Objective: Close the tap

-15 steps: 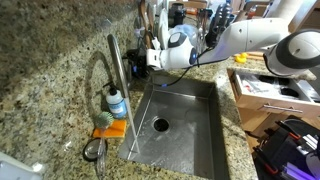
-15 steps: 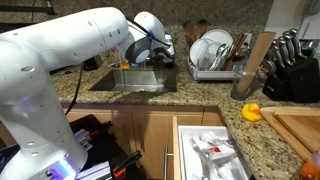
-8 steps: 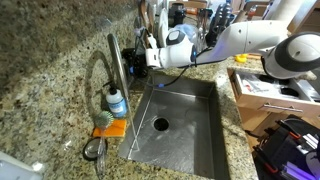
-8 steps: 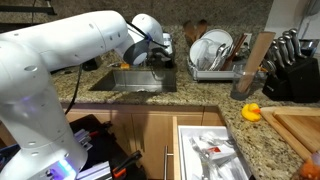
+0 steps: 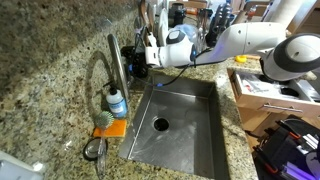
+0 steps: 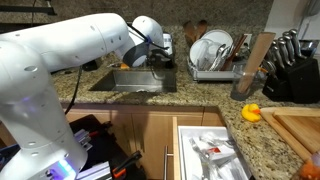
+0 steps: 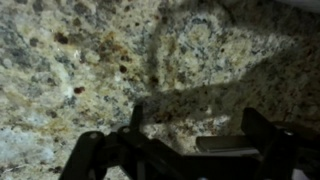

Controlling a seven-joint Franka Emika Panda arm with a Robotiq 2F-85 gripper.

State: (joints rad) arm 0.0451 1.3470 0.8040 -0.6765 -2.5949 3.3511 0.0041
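The tap is a tall brushed-silver stem with an arched gooseneck tube, standing on the granite at the sink's back edge. In an exterior view my gripper is just beside the upper stem, at about the height of its top, with its dark fingers pointing toward it. In the wrist view the gripper is open against the granite wall. A short grey bar lies between the fingers, close to the right one. I cannot tell whether they touch. In an exterior view my arm hides the tap.
A clear bottle with a black cap, an orange sponge and a metal strainer sit by the tap's base. The steel sink lies below. A dish rack, knife block, yellow duck and open drawer are nearby.
My gripper has moved a little closer to the tap's stem and slightly upward. The water running from the tap into the sink has stopped.
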